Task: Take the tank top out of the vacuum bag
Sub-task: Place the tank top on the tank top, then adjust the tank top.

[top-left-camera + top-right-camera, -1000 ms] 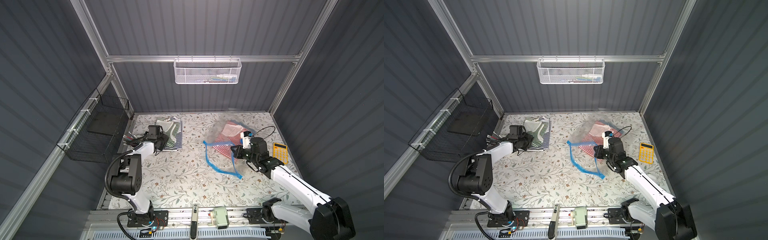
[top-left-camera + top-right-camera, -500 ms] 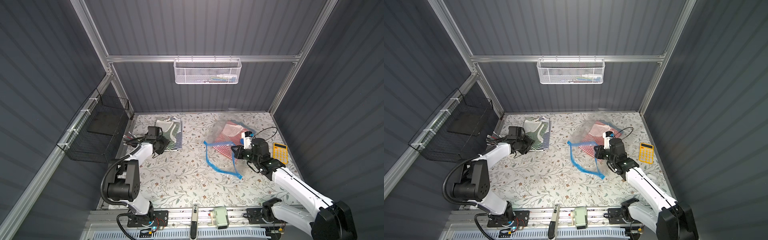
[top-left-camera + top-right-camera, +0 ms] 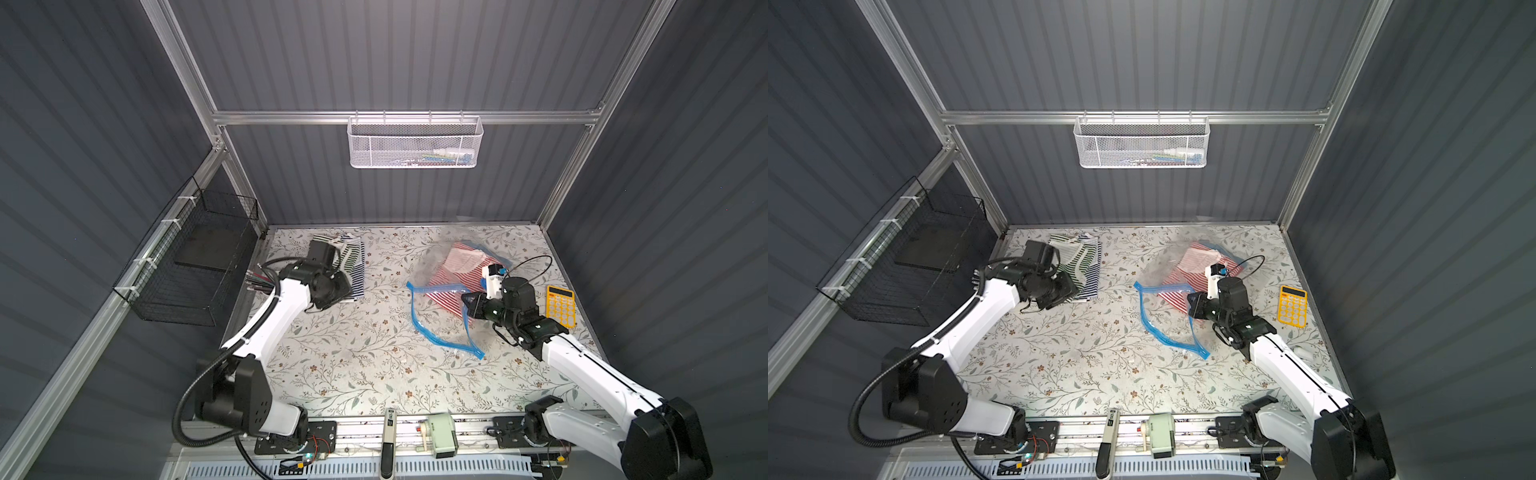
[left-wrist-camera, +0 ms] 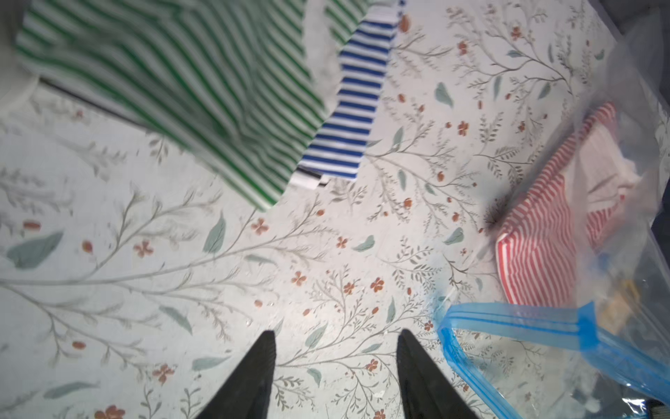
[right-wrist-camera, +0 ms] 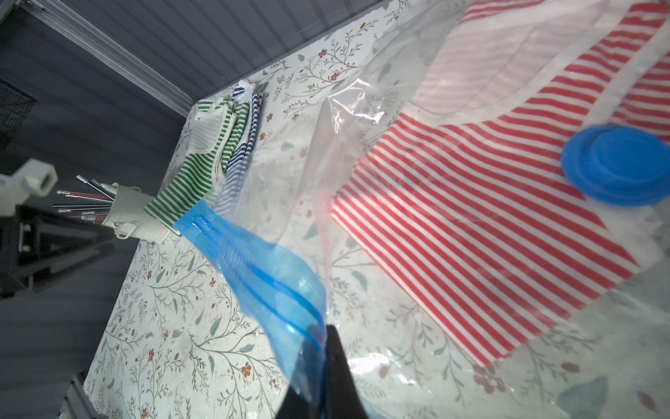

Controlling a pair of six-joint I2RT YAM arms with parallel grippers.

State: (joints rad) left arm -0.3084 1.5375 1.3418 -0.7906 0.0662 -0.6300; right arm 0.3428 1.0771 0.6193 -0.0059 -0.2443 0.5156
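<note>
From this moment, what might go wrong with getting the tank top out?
1. The right gripper pinches only the blue zip strip of the vacuum bag; slick plastic may slip free.
2. The red-striped tank top lies well inside, and the open left gripper is off by the green-striped garment; reaching in, it may snag plastic with the cloth.
3. The right arm may nudge the yellow calculator beside it.

Left tool point(image 4: 336, 333) gapes empty above the floral table point(image 4: 145, 290), vacuum bag point(image 4: 525, 319) near.
</note>
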